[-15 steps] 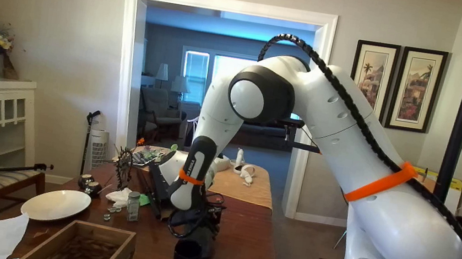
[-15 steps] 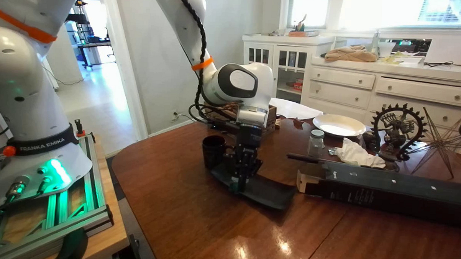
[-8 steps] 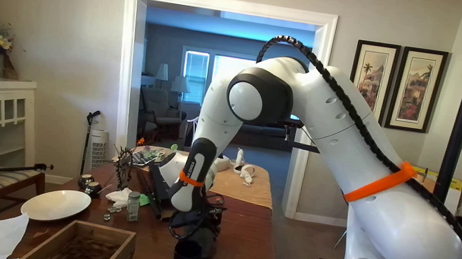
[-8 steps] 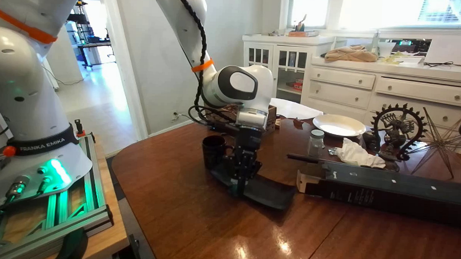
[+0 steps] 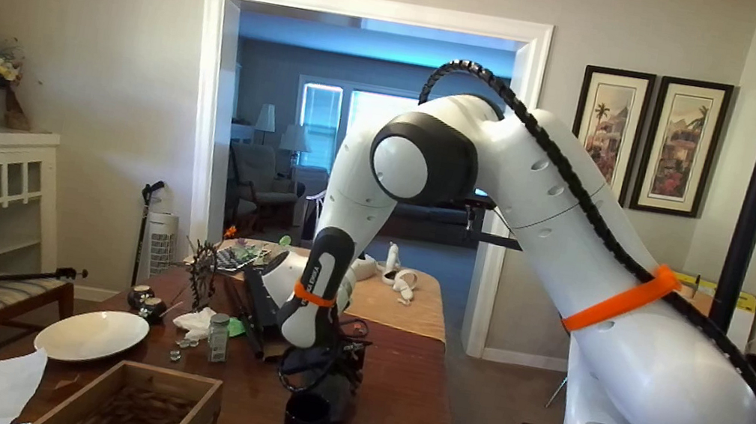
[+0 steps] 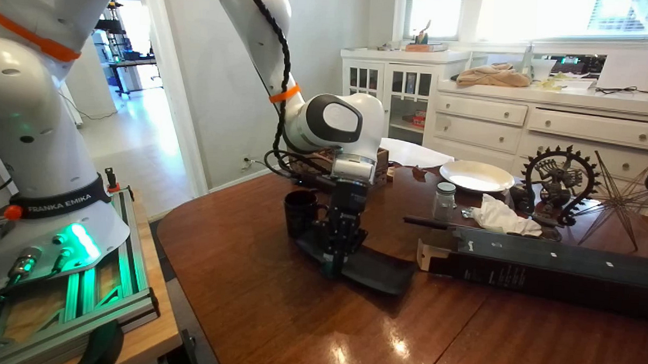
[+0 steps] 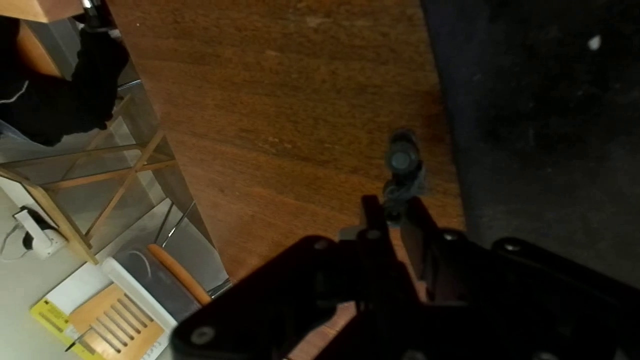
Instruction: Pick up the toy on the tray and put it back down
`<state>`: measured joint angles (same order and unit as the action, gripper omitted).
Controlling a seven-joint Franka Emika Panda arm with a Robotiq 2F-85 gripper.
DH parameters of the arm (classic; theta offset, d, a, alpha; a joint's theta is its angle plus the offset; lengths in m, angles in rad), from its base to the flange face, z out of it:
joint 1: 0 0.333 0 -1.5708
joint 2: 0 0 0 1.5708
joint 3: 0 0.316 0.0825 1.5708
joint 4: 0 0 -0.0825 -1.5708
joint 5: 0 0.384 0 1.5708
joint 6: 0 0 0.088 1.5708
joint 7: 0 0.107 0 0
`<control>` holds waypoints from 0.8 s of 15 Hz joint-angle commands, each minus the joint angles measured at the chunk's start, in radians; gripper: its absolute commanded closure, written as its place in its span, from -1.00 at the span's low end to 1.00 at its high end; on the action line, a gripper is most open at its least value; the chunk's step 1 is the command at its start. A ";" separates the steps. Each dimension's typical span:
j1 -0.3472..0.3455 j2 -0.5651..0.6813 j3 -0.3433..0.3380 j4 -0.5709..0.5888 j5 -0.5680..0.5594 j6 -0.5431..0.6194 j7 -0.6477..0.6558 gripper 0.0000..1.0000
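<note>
Because the gripper pinched the toy, the grasp looked done, the setting-down not yet; in the wrist view the toy showed against the table, the tray at its three o'clock.

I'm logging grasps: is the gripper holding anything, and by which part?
The toy, apparently: the gripper pinches it by one end, and the rest juts beyond the grip.

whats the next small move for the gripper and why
Probably lower slightly before letting go: the gripper seems closed on the toy, which shows against the table beside the black tray; whether it touches down isn't clear.
</note>
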<state>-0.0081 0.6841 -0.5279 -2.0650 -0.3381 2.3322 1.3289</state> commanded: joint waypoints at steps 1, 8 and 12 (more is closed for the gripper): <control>-0.031 0.035 0.011 0.027 0.002 -0.027 0.043 0.92; -0.105 0.044 0.037 0.071 0.050 -0.126 0.032 0.92; -0.134 0.026 0.051 0.073 0.063 -0.128 0.028 0.92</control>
<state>-0.1145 0.7159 -0.5002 -2.0076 -0.3036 2.2231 1.3567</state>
